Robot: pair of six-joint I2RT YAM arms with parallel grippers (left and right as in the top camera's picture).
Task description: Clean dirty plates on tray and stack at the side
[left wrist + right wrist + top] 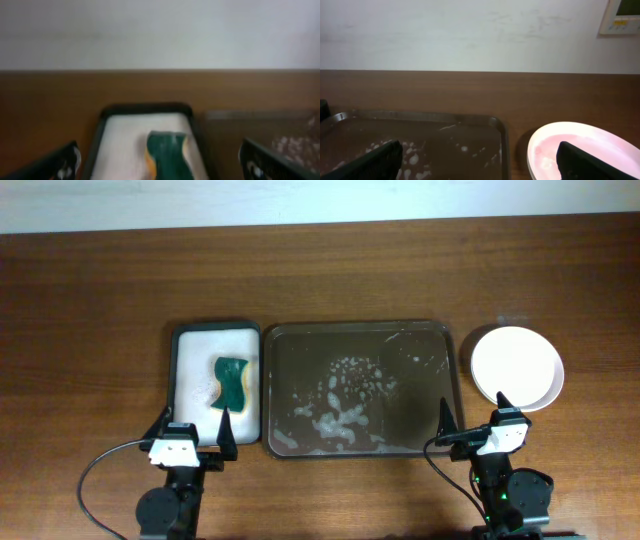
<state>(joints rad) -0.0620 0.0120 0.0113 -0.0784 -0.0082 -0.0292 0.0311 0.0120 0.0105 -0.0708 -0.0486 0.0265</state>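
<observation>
The dark brown tray (360, 328) lies mid-table, wet with white suds, with no plate on it. It also shows in the right wrist view (420, 116). A white-pink plate (517, 365) sits on the table just right of the tray, and in the right wrist view (580, 145) a pale rim shows under it. The green plates are hidden. My left gripper (197, 425) (162, 167) is open and empty at the near end of the small tray. My right gripper (473, 415) (480, 162) is open and empty, in front of the gap between tray and plate.
A small white-lined tray (185, 370) (120, 145) stands left of the brown tray and holds a green sponge (232, 380) (167, 150). Bare wooden table lies behind and to both sides. A white wall is at the back.
</observation>
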